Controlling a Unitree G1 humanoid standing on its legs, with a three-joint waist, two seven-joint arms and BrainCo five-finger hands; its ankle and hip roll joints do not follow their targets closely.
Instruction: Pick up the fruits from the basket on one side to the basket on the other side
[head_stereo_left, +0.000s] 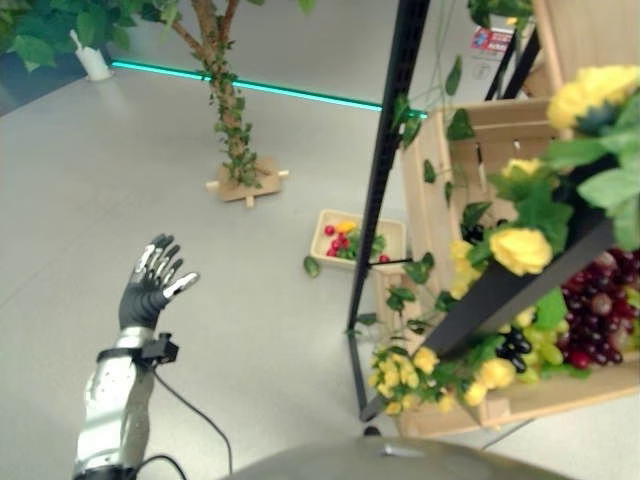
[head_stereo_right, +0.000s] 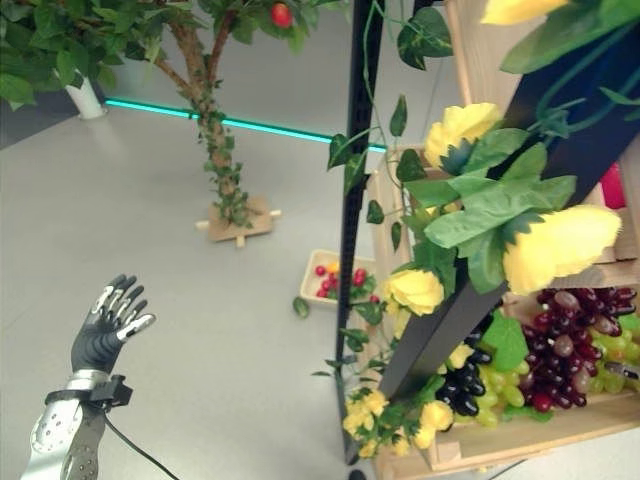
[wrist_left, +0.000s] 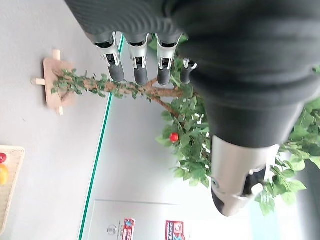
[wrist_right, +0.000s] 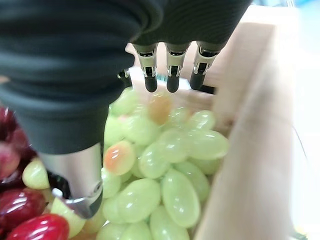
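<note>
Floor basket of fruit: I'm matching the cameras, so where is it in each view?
Left eye view: floor basket centre, right of the tree base.
Right eye view: centre, same side.
Left wrist view: cut by the edge.
Right wrist view: green grapes instead.
Shared landmark: tree base.

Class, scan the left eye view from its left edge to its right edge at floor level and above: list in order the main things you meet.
left hand → small tree on its wooden base → basket of fruit on the floor → black slanted pole → wooden crate with grapes
</note>
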